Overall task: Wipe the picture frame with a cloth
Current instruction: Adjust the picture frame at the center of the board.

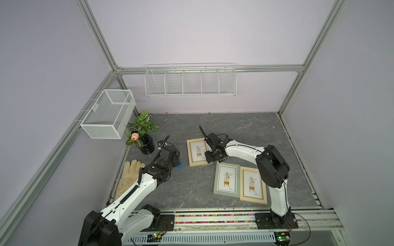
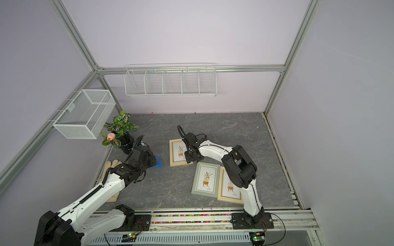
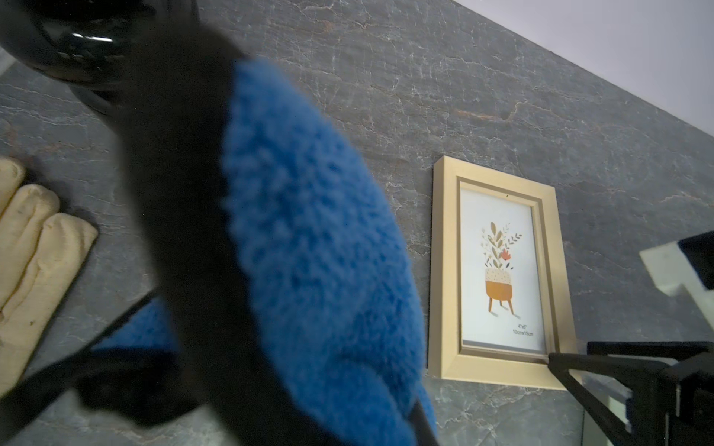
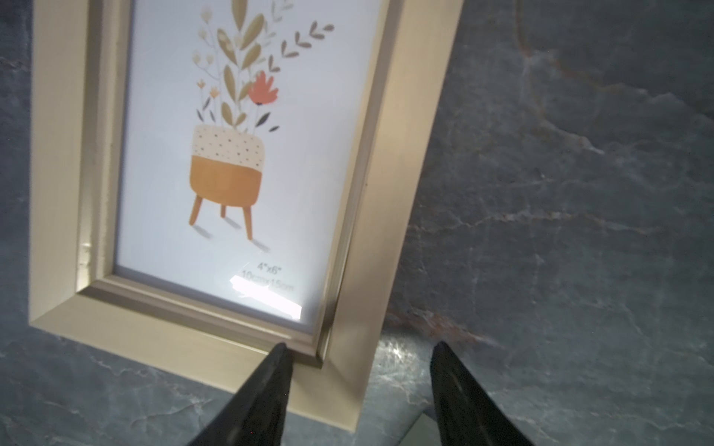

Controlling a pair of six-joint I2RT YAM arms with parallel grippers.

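Blue cloth (image 2: 158, 163) pinched, mostly hidden under left tool (image 2: 151, 160), picture frame (image 4: 58, 193) cropped

Beige glove (image 1: 126, 180) near potted plant (image 1: 142, 124); mesh basket (image 1: 106, 116), wire rack (image 1: 189, 85)

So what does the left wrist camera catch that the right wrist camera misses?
Only left wrist: the blue cloth, a beige glove, a black vase. Only right wrist: glare on the glass of the gold picture frame. Both: that frame, flat on the grey table, with the right end effector, jaws open astride a corner of it.
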